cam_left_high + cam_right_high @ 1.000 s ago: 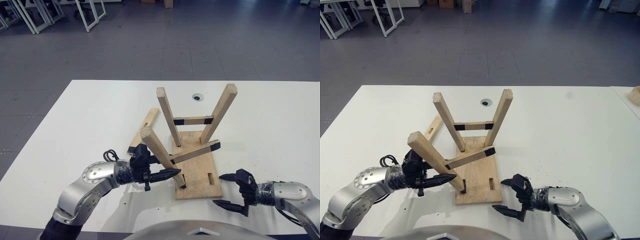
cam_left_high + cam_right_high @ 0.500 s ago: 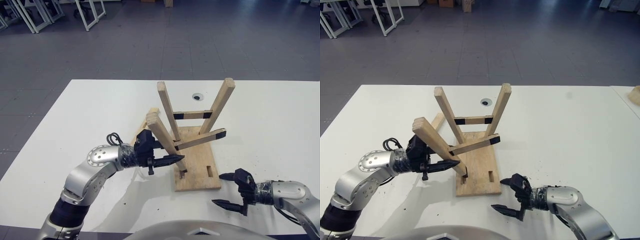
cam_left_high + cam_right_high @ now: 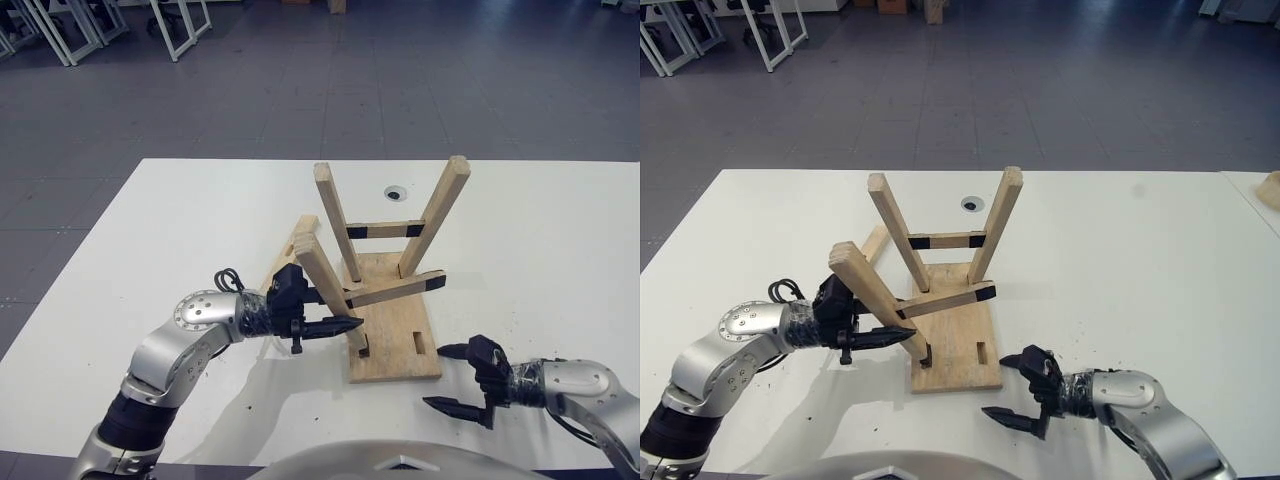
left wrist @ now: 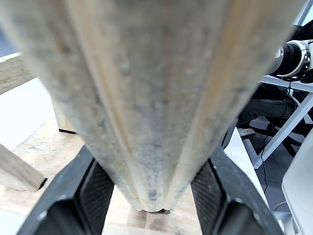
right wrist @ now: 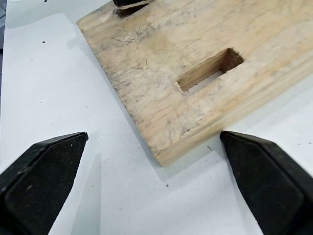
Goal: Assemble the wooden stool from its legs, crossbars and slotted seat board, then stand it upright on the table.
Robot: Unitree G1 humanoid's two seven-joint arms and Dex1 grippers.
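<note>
Nearest the robot, the right claw (image 3: 437,377) lay low over the white bench (image 3: 540,250) with its two fingers spread wide apart and nothing between them, just off the near right corner of the seat board (image 3: 400,335). The right wrist view showed that corner and an open slot (image 5: 208,68) in the board beside it.

To the left, the left claw (image 3: 340,325) was clamped on a tilted leg (image 3: 322,280), its pads (image 4: 93,191) pressed against both sides of the wood. The lower end of this leg sat at the near left part of the seat board, and its top leaned away to the left. A crossbar (image 3: 395,290) with a black end ran from it to the right, above the board.

Farther back, two legs (image 3: 335,220) (image 3: 435,215) stood in the board's far end, splayed apart and joined by a second crossbar (image 3: 385,230). A loose leg (image 3: 283,265) lay flat on the bench behind the held one. Beyond them was a small round hole (image 3: 396,193) in the bench top.
</note>
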